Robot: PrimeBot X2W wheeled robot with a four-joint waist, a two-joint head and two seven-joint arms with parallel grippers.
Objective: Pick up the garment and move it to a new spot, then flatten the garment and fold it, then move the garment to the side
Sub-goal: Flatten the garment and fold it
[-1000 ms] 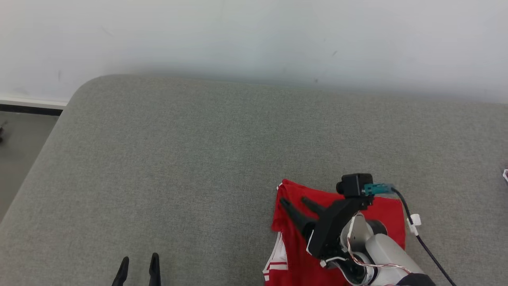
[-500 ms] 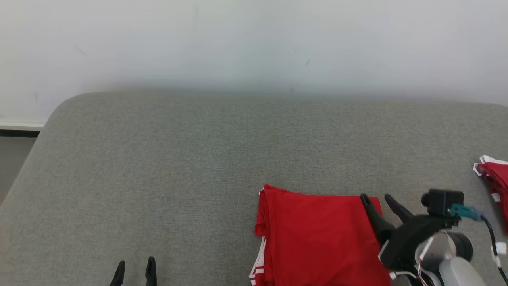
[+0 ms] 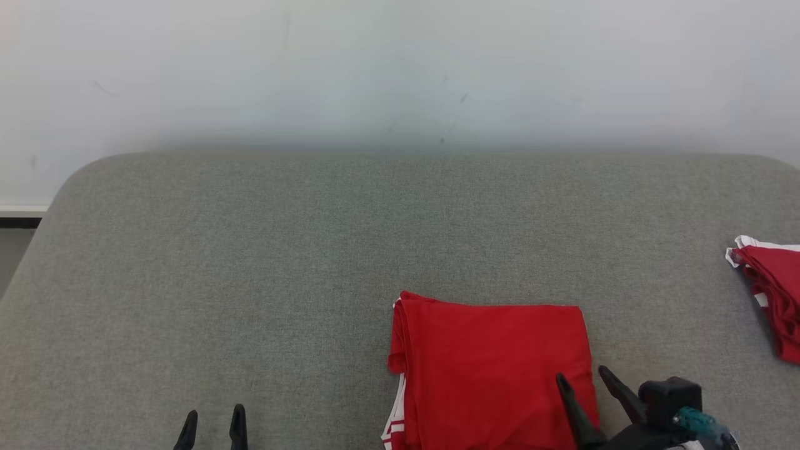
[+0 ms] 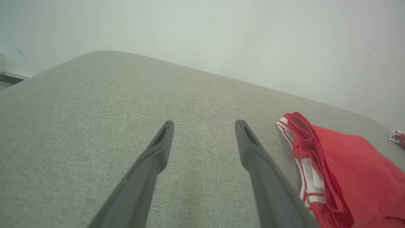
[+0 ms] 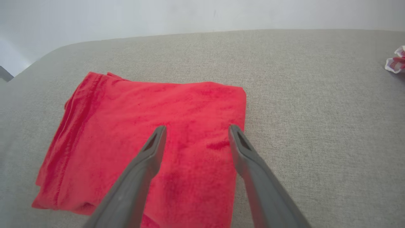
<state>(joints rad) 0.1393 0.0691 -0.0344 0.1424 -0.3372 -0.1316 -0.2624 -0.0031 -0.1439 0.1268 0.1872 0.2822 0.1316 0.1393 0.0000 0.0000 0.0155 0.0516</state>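
Observation:
The garment (image 3: 494, 369) is red with white trim and lies folded into a rectangle on the grey cushion (image 3: 281, 262), near its front edge and right of centre. My right gripper (image 3: 584, 379) hovers open over the garment's near right corner, nothing between its fingers. The right wrist view has the same folded garment (image 5: 142, 133) under the open right gripper (image 5: 196, 129). My left gripper (image 3: 213, 415) stands open at the lower left above bare cushion. From the left wrist, the open left gripper (image 4: 204, 124) has the garment (image 4: 341, 164) off to its right.
A second red and white garment (image 3: 772, 287) lies at the cushion's right edge. A pale wall (image 3: 400, 69) rises behind the cushion. A strip of floor (image 3: 12, 247) runs past the cushion's left edge. Bare cushion spreads across the left half and the back.
The head camera has turned, shifting the whole picture left and bringing the second garment into view. My right gripper has drawn back from above the folded garment to its near right corner.

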